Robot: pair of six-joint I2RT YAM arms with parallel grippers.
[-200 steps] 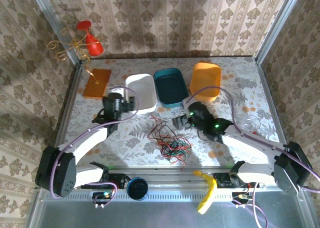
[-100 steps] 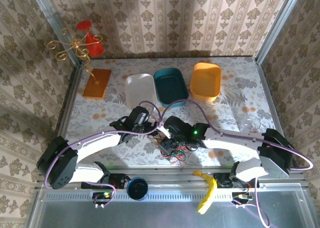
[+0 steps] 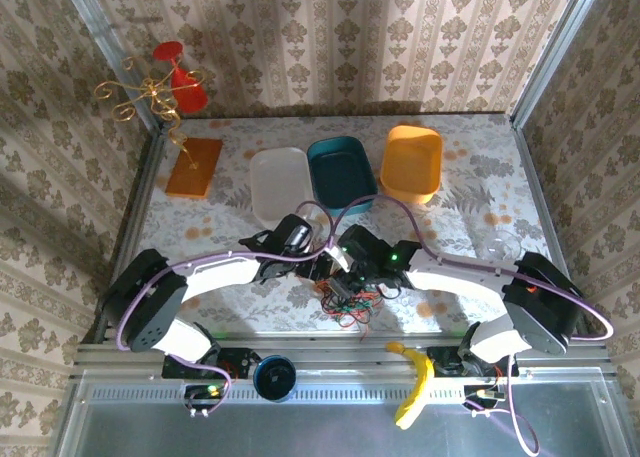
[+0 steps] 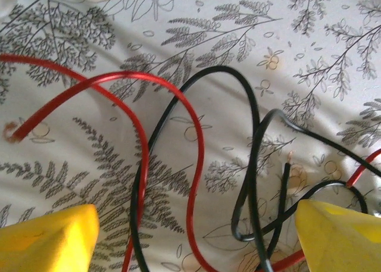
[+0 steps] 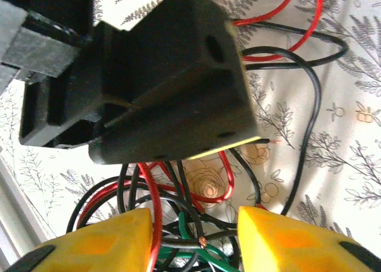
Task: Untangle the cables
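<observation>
The cables (image 3: pixel 349 299), thin red, black and green wires, lie tangled on the flowered tablecloth near the front middle. My left gripper (image 3: pixel 322 268) hangs open at the tangle's upper left. In the left wrist view its yellow fingertips (image 4: pixel 49 238) straddle loops of the red cable (image 4: pixel 194 142) and the black cable (image 4: pixel 253 124) lying flat below my left gripper (image 4: pixel 196 243). My right gripper (image 3: pixel 346 280) is open right beside it, over the knot. Between its yellow fingers (image 5: pixel 296 243) I see the green cable (image 5: pixel 196 258), red cable (image 5: pixel 152 208) and black cable (image 5: pixel 310 105) crossing, beneath my right gripper (image 5: pixel 193 243).
The left gripper's black body (image 5: pixel 149 75) sits very close in front of the right wrist camera. White tray (image 3: pixel 280 183), teal tray (image 3: pixel 342 175) and orange tray (image 3: pixel 412 163) line the back. An orange board (image 3: pixel 194 166) lies at far left, a banana (image 3: pixel 414 382) on the front rail.
Both arms swung in from the sides to the tangle; the left gripper left the white tray, the right came from the right. Since half a second ago both have edged a little to the right.
</observation>
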